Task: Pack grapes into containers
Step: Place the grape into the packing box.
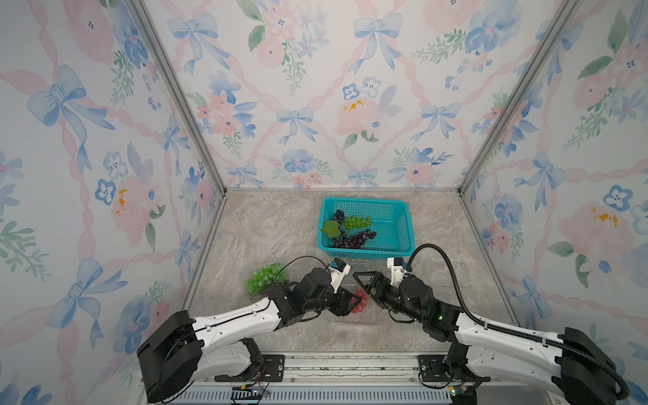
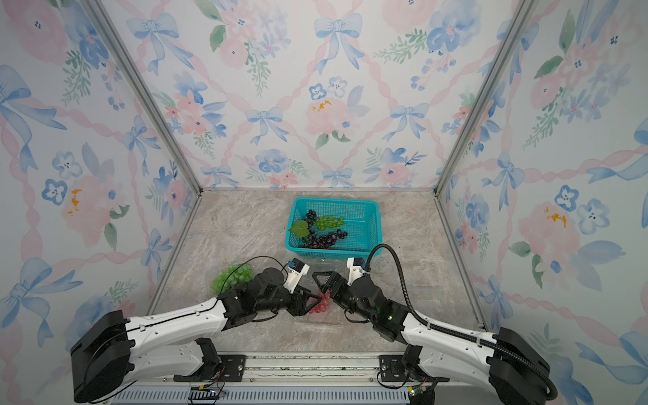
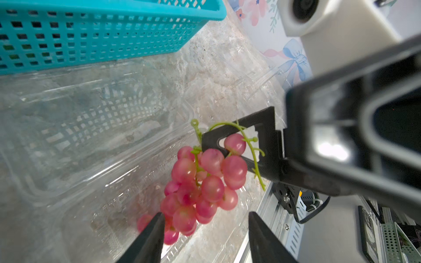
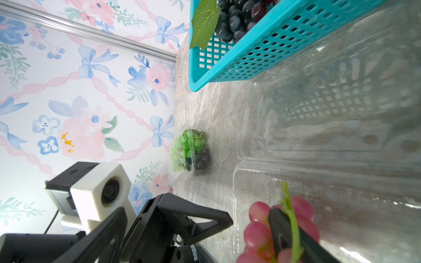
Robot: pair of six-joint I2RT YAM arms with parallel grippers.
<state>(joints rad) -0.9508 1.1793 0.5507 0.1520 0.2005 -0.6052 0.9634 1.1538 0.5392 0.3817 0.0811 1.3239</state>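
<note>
A red grape bunch (image 1: 362, 305) hangs over an open clear container (image 3: 75, 127) at the front middle. Its green stem is hooked over one finger (image 4: 281, 227) of my right gripper (image 1: 363, 283), whose jaws stand wide apart. My left gripper (image 3: 206, 236) is open just beside the bunch, and the lowest berries lie by one fingertip. A second clear container (image 1: 252, 277) at the left holds green grapes (image 1: 263, 278). Dark grapes (image 1: 354, 240) and a green bunch (image 1: 357, 221) with a leaf lie in the teal basket (image 1: 399, 214).
The basket stands just behind the open container, whose lid lies toward the basket wall (image 3: 91, 45). Both arms meet over the front middle, fingers close together. Papered walls close in the left, right and back. A metal rail (image 1: 350, 364) runs along the front edge.
</note>
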